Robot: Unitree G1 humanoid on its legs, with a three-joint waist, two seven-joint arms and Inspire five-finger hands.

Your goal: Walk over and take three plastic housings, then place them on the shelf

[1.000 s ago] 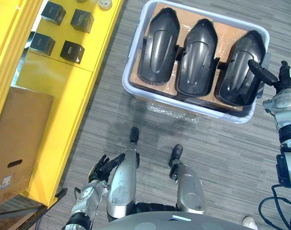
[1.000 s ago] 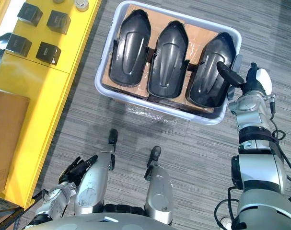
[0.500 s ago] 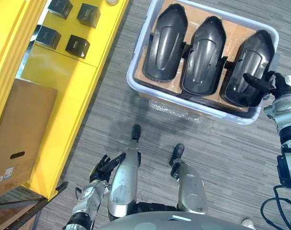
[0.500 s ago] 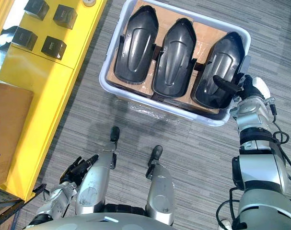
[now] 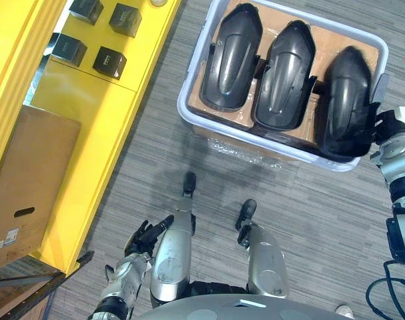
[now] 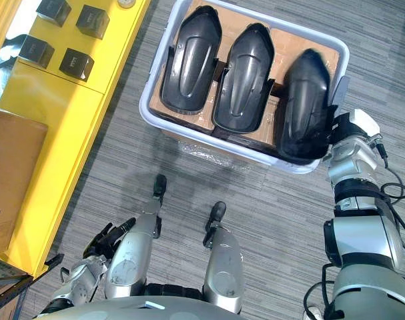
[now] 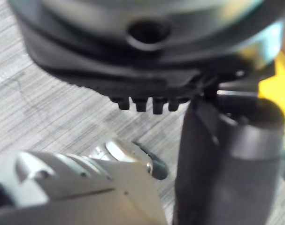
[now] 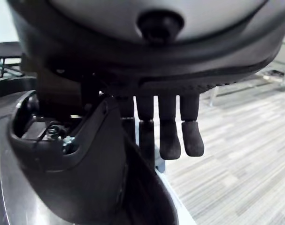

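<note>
Left eye view: at 1 o'clock we see a white bin [image 5: 187, 87] holding three glossy black plastic housings on a cardboard liner [image 5: 327, 39]. The left housing [image 5: 232, 57] and middle housing [image 5: 284, 77] lie flat, each a long rounded shell with a raised spine. The right housing [image 5: 347, 100] is tipped onto its edge and a little blurred. Its near end overlaps the bin's near rim. At 3 o'clock the right hand [image 5: 391, 128] touches that end, its fingers hidden behind the shell. At 7 o'clock the left hand [image 5: 143, 235] hangs with fingers loosely spread and holds nothing. A yellow shelf [image 5: 89, 113] runs from 9 to 11 o'clock and carries small black boxes [image 5: 110, 62]. A cardboard box [image 5: 25, 180] at 9 o'clock is cut off by the frame.

Right eye view: a crumpled clear film [image 6: 209, 150] lies on the floor just beside the bin's near wall.

Left wrist view: we make out a short, blurred row of fingers [image 7: 144, 104] over the grey floor [image 7: 48, 117], open and holding nothing.

Right wrist view: the fingers [image 8: 170, 133] bend down past the right housing's rim. The thumb fills the space before the palm. It shows large in front of the shell, so the hand reads as clamped on that rim.
</note>
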